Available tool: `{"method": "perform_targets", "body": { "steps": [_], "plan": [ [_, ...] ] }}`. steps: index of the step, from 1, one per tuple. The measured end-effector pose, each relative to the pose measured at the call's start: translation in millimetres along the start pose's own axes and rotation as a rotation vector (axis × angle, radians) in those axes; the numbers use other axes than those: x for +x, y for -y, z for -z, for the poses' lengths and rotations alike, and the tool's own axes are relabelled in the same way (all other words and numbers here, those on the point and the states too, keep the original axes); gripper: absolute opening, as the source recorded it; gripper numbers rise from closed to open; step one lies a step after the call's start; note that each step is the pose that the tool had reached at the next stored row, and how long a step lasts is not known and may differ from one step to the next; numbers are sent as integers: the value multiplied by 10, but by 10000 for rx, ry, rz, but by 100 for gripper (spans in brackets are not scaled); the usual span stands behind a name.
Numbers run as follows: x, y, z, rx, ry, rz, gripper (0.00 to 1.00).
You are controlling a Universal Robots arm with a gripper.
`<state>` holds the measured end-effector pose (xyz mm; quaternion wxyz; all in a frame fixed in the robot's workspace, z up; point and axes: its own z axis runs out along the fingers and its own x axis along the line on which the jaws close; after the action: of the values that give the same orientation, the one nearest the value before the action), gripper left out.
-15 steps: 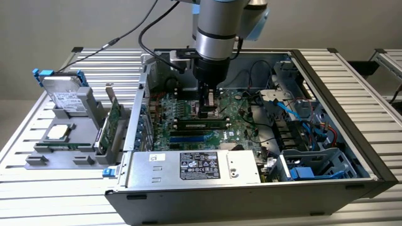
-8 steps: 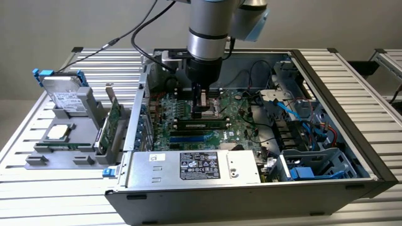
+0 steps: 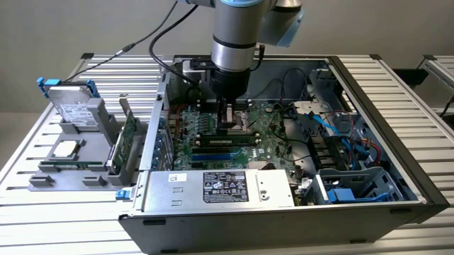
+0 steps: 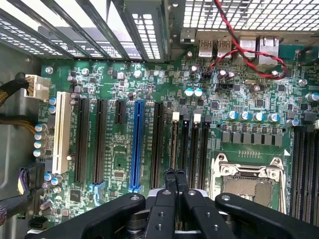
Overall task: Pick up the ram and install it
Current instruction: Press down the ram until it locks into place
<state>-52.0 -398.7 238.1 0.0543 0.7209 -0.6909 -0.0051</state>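
The ram is a thin green stick lying low in the grey holder at the exterior view's left, outside the computer case. My gripper hangs inside the open case, just above the motherboard and far from the ram. In the wrist view the gripper is shut, its black fingertips pressed together with nothing between them. They hover over the black memory slots with white clips, beside the processor socket. One of those slots already holds a memory stick.
A silver hard drive with blue clips and a green expansion card stand in the holder. The power supply lies along the case front. A drive cage and loose cables crowd the case's right side.
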Motion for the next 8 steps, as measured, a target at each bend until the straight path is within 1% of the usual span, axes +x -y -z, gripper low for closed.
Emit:
{"method": "perform_targets", "body": {
  "steps": [8],
  "plan": [
    [-4,3,-57,0,0,0,10]
  ]
}}
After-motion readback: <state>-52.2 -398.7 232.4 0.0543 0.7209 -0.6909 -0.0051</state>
